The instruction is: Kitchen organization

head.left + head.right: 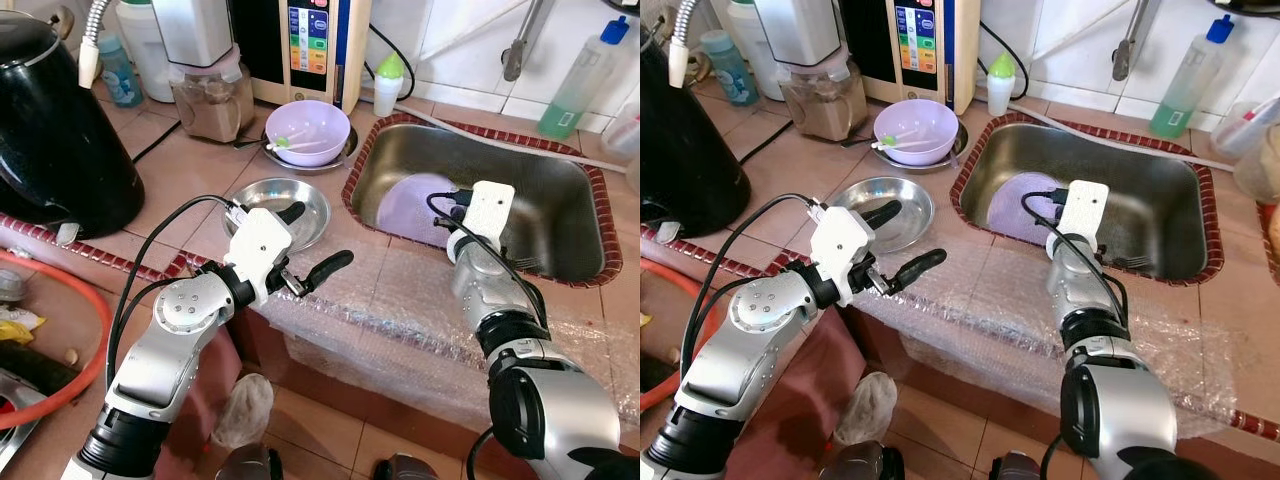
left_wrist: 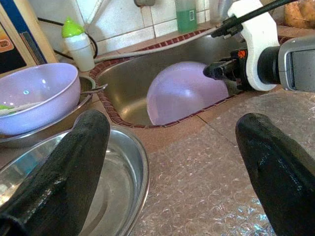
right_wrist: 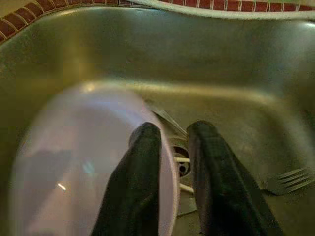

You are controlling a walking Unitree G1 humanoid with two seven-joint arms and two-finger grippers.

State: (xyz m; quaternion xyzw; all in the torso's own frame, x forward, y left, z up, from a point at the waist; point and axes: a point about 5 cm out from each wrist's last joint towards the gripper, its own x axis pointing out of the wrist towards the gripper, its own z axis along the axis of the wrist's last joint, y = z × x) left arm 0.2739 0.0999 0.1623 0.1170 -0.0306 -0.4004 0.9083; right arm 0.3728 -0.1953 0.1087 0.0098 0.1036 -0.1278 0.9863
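Two grippers work by the sink [image 1: 372,140]: the right gripper [image 3: 172,157] has its fingers open around the rim of the lilac bowl [image 1: 415,205] inside it, not yet gripping it, while the left gripper [image 1: 310,243] hovers spread beside it.

Four cameras, one kitchen corner.
The two eye cameras sit high on the head and look down and forward at the tabletop [image 1: 180,170] and the sink [image 1: 560,200]; they show almost the same scene, a little shifted sideways. The left wrist camera is low and close to the tabletop, looking along its end effector [image 2: 170,162] over the metal dish [image 2: 123,182] toward the sink. The right wrist camera is down inside the sink, very close to the purple plate [image 3: 74,162]. All four views share the sink and that plate.
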